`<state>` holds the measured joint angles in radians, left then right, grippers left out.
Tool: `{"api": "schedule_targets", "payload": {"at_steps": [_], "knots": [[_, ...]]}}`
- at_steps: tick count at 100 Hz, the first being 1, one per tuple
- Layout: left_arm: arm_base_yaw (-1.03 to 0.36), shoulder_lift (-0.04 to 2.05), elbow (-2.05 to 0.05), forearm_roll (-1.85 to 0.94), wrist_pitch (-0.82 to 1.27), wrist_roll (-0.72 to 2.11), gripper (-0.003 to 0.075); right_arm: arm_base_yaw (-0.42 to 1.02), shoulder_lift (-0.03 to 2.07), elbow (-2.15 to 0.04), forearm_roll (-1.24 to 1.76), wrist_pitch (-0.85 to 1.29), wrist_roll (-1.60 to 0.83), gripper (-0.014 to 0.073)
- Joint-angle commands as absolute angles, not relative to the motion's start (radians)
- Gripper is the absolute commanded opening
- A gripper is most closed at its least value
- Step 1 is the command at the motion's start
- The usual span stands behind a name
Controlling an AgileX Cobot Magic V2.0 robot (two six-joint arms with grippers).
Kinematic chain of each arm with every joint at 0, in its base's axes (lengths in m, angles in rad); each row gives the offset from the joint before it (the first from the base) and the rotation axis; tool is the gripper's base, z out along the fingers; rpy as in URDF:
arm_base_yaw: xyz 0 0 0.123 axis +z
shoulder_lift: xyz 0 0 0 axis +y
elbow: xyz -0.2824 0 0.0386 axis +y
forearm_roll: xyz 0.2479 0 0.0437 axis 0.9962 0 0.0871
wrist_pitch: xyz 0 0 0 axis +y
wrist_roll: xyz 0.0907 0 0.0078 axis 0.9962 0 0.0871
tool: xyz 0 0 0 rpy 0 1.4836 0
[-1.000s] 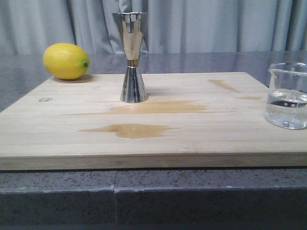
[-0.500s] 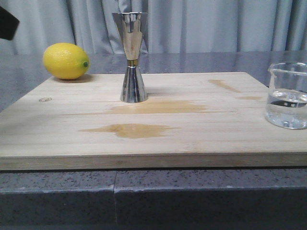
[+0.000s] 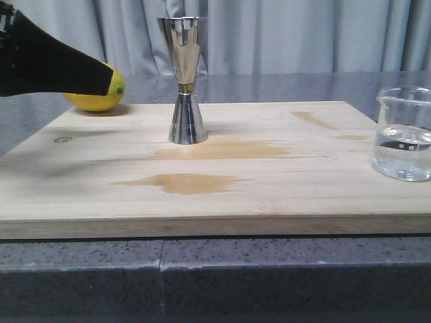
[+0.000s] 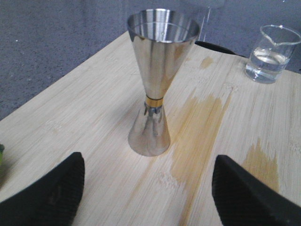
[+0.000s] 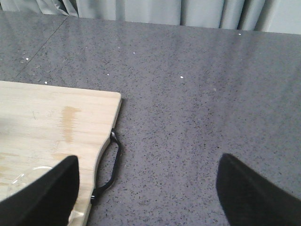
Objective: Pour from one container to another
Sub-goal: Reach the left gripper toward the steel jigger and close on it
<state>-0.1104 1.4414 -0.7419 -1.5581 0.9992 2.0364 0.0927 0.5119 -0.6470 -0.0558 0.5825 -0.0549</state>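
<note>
1. A pale wooden cutting board [image 3: 269, 202] lies on a dark grey speckled countertop [image 3: 289, 86], with grey curtains [image 3: 303, 33] hanging behind
2. The shiny steel hourglass-shaped jigger [image 3: 184, 81] with a gold band at its narrow waist stands upright near the board's far edge, a little left of the middle
3. The small clear glass beaker [image 3: 404, 133] with a pouring lip stands upright at the board's right edge, holding clear liquid in its lower part, well apart from the jigger
4. A yellow lemon [image 3: 101, 97] rests at the board's far-left corner, partly hidden in the front view by the left arm
5. 2 darker damp-looking stains [image 3: 195, 182] mark the board's middle, one just in front of the jigger and one nearer the front edge
6. The left gripper [image 4: 148, 188] hovers over the board with its 2 black fingers [image 4: 47, 197] spread wide, the jigger seen between them but beyond the tips and untouched
7. In the front view the left arm [image 3: 47, 64] enters from the left as a black tapered shape above the board's left side
8. The right gripper [image 5: 148, 193] has its black fingers [image 5: 249, 197] set wide apart with nothing between them, over the countertop beside the board's right edge
9. A black handle [image 5: 110, 167] sits on that right edge of the board, and only a sliver of the beaker's rim shows in the right wrist view
</note>
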Motion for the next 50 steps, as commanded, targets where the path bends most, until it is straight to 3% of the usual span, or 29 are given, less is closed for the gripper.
{"api": "schedule_targets", "payload": {"at_steps": [1, 20, 50], "knots": [[-0.105, 1.461, -0.774, -1.676, 1.118, 2.117, 0.0512, 0.086, 0.526, -0.680, -0.060, 0.503, -0.059, 0.0522], [-0.105, 1.542, -0.774, -1.762, 1.269, 2.241, 0.0512, 0.086, 0.526, -0.680, -0.060, 0.503, -0.059, 0.0522], [-0.175, 1.620, -0.784, -1.850, 1.269, 2.361, 0.0512, 0.086, 0.526, -0.680, -0.060, 0.499, -0.059, 0.0522]]}}
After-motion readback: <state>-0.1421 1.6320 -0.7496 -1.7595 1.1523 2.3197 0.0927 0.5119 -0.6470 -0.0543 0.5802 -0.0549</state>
